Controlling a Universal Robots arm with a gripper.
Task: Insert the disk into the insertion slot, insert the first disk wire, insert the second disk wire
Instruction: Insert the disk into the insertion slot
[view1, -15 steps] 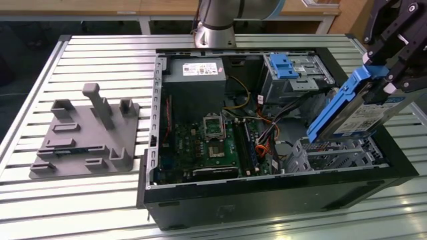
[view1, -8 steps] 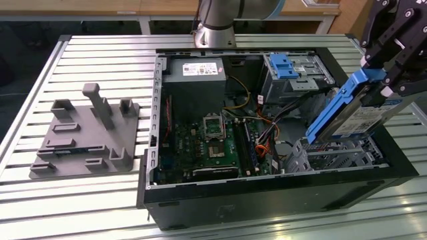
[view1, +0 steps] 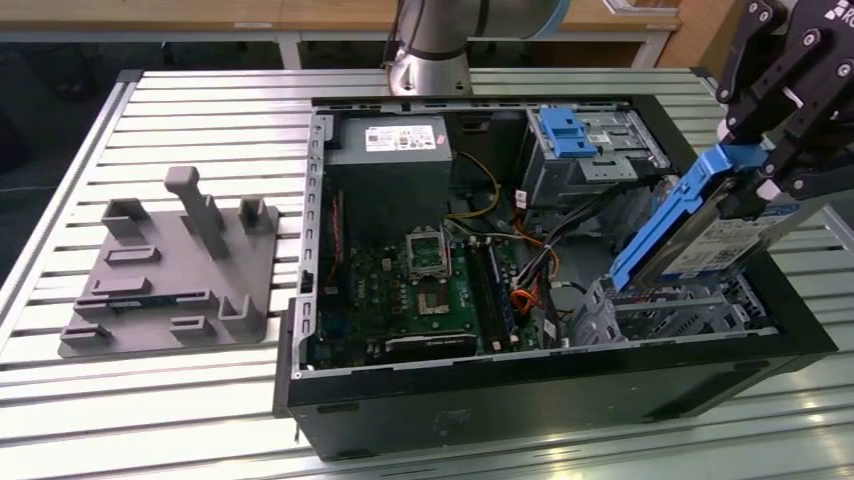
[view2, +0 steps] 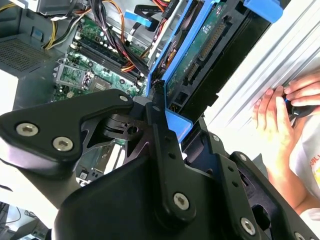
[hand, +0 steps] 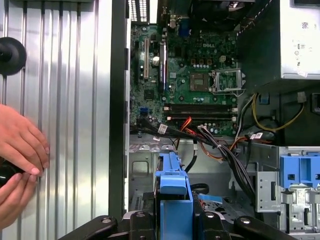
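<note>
Fixture: you have a grey moulded fixture (view1: 160, 275) on the slatted table, at the exterior view's left, well apart from the work.
Case: the open computer case (view1: 534, 385) lies on its side, with the motherboard (view1: 414, 285) exposed.
Wires: black and orange cables (view1: 534, 272) lie loose between the motherboard and the drive cage; none looks plugged into the disk.
Tall bay: the grey bay (view1: 607, 165) with its blue latch (view1: 566, 132) stands at the far wall, untouched.
Disk: the disk (view1: 701, 235) is off the table, held steeply tilted above the case's near right corner.
Slot: the insertion slot (view1: 687, 310) sits directly under the disk's lower end.
Key relation: the disk's long axis slants down toward the exterior view's left, and its low end is at the cage mouth. You cannot tell whether it has entered.
Claw: your gripper (view1: 763, 185) is clamped on the disk's blue carrier at its upper end.
Hands: a person's hands (hand: 20, 150) rest on the table beside the case wall in the first wrist view.
</note>
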